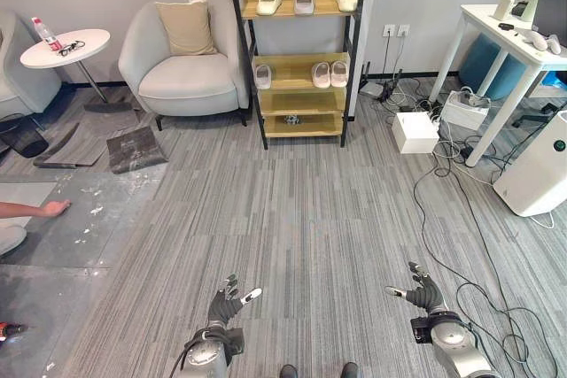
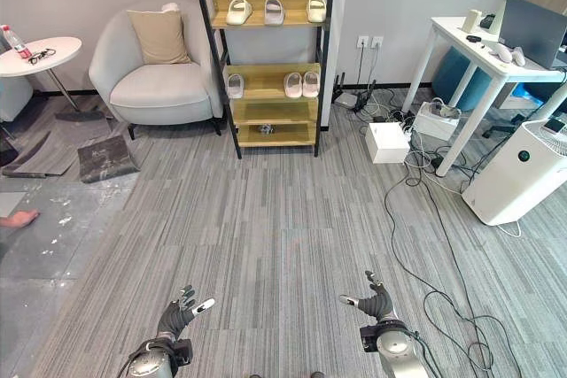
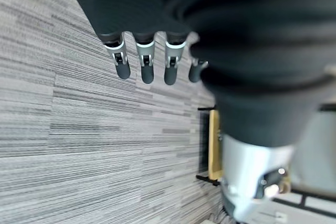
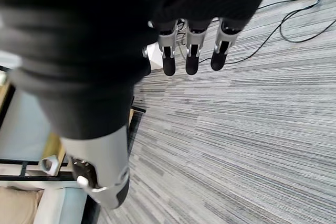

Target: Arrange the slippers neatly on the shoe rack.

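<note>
The black-framed wooden shoe rack [image 1: 297, 50] stands against the far wall. Its top shelf carries three pale slippers [image 1: 304, 0] side by side. On the middle shelf one slipper [image 1: 263, 76] lies at the left and a pair [image 1: 330, 74] at the right. A small dark object [image 1: 291, 119] sits on the bottom shelf. My left hand [image 1: 226, 303] and right hand [image 1: 423, 291] hang low over the grey carpet, far from the rack. Both are open with straight fingers [image 3: 147, 61] [image 4: 191, 51] and hold nothing.
A light armchair [image 1: 182, 59] with a cushion stands left of the rack, a round side table [image 1: 66, 49] beyond it. Loose floor tiles [image 1: 133, 148] and a person's hand [image 1: 49, 210] are at the left. A white desk [image 1: 514, 42], white box [image 1: 415, 132], air purifier [image 1: 542, 165] and floor cables [image 1: 443, 210] crowd the right.
</note>
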